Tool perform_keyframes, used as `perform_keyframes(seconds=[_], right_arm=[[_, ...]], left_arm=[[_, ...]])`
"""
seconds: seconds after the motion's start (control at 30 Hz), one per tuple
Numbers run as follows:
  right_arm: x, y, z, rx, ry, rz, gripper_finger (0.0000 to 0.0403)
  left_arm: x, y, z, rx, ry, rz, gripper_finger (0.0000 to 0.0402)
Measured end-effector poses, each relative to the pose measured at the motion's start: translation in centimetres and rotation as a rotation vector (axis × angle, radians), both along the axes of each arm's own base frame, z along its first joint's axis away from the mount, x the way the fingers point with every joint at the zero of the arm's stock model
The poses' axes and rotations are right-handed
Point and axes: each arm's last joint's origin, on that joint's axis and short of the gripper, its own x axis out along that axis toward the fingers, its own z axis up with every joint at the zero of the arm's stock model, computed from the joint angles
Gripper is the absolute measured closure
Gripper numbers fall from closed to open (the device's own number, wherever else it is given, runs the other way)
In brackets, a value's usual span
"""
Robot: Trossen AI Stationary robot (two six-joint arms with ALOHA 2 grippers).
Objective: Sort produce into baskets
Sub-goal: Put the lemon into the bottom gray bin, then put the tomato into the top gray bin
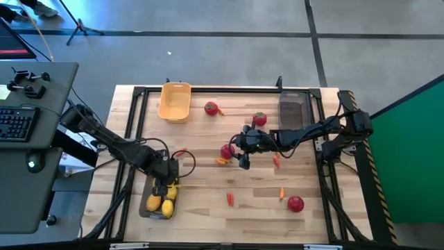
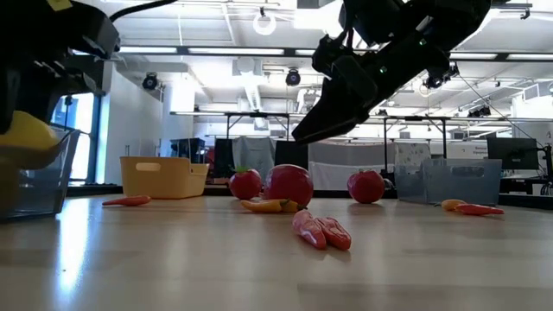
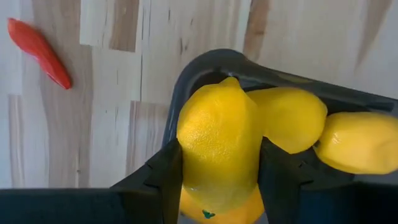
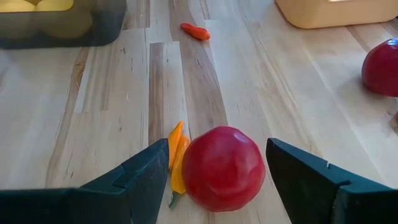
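Standing over the dark grey tray [image 1: 158, 201] at the table's near-left, the left gripper [image 1: 168, 187] has its 2 fingers [image 3: 163, 180] clamped on a yellow lemon [image 3: 217, 144], held just above the tray's rim, with 2 more lemons [image 3: 356, 142] lying inside beside it. Out on the bare wood nearby lies a thin red chili pepper [image 3: 38, 51]. Toward the middle of the table, the right gripper [image 1: 244, 151] hangs with its fingers spread wide on either side of a red fruit [image 4: 222, 168] that sits on the wood (not gripped, as far as I can see; gaps show on both sides). Touching that fruit's side is a small orange piece [image 4: 176, 158]. The yellow-orange basket [image 1: 175, 101] stands at the far left of the table, and a second grey tray [image 1: 292, 110] at the far right. Other red fruits are scattered about: 1 near the basket [image 1: 211, 107], 1 by the far tray [image 1: 259, 119], 1 at the near right [image 1: 295, 203]. Chili peppers lie toward the front edge.
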Motion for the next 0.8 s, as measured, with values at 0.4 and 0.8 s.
perform_keyframes(seconds=[0.4,0.8], right_arm=[[0.01,0.0,0.02,0.0,-0.002,0.0,0.0144],[0.01,0.01,0.02,0.018,-0.004,-0.013,0.0144]], left_arm=[[0.31,-0.35,0.78,-0.019,-0.022,-0.074,0.0172],[0.02,0.05,0.93,0.021,0.007,-0.13,0.0186]])
